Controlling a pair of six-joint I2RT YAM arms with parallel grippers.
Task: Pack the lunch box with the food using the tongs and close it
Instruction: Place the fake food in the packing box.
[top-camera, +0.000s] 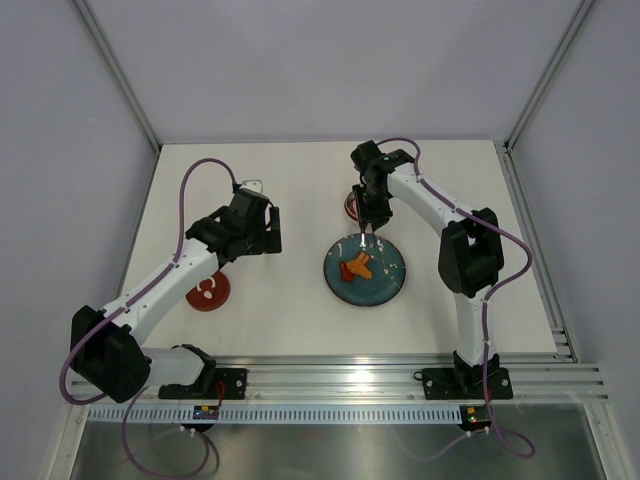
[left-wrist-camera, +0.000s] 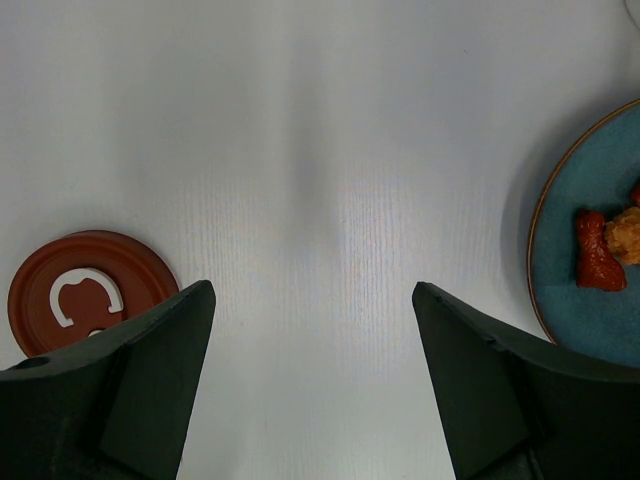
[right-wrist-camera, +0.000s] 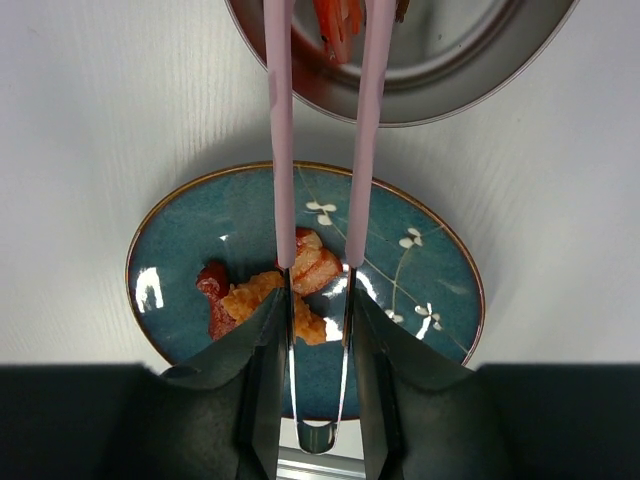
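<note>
The tongs (right-wrist-camera: 283, 150) are clamped between the fingers of my right gripper (right-wrist-camera: 318, 300). Their pink-sleeved arms reach up over the shiny steel lunch box (right-wrist-camera: 450, 80), where a red piece of food (right-wrist-camera: 335, 30) shows between them. Below lies the teal plate (right-wrist-camera: 420, 300) with orange and red food (right-wrist-camera: 290, 285) on it. From above, my right gripper (top-camera: 372, 215) hangs between the lunch box (top-camera: 349, 208) and the plate (top-camera: 385, 285). My left gripper (left-wrist-camera: 312, 290) is open and empty over bare table. The red lid (left-wrist-camera: 85, 300) with its white mark lies to its left.
The red lid (top-camera: 208, 292) rests on the white table (top-camera: 290, 180) near the left arm. The table is walled on three sides. An aluminium rail (top-camera: 350, 380) runs along its near edge. In the left wrist view the plate (left-wrist-camera: 570, 220) sits at the right edge.
</note>
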